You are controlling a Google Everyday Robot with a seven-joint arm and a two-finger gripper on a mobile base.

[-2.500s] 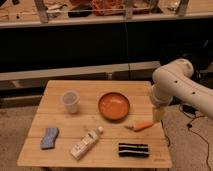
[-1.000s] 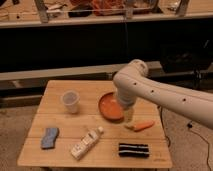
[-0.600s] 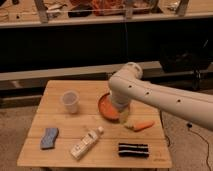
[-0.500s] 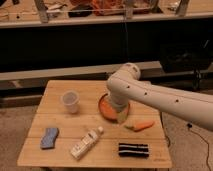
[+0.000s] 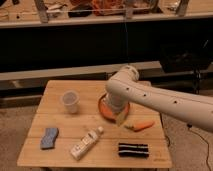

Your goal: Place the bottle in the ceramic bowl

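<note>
**Bottle not yet picked up; arm high over the bowl**

Judging from how things lie, the task has hardly begun. The bottle [image 5: 86, 144] lies on its side on the table [image 5: 55, 95], cap pointing toward 1 o'clock. It sits at about 7 o'clock from the ceramic bowl [image 5: 103, 108] and clearly apart from it. Nothing grips or touches it.

The pincer [image 5: 121, 118] hangs high over the bowl, well above the table top and well away from the bottle. I cannot tell whether it is open or closed, and no object shows in it. The bulky white arm [image 5: 160, 100] reaches in from 3 o'clock and covers much of the bowl, so the bowl's inside cannot be checked.

Everything is left to do: travel toward 7 o'clock, take hold of the bottle, lift it, carry it back and set it in the bowl.

Other things lie around:
- A translucent cup [image 5: 70, 101] stands at the bowl's 9 o'clock.
- A blue sponge [image 5: 49, 138] lies at the bottle's 9 o'clock.
- An orange carrot-like piece [image 5: 140, 125] lies below the pincer at its 4 o'clock.
- A dark striped block [image 5: 133, 149] lies at the bottle's 3 o'clock.

The straight path from pincer to bottle looks open. The carrot piece is the nearest thing a low sideways move could knock.
</note>
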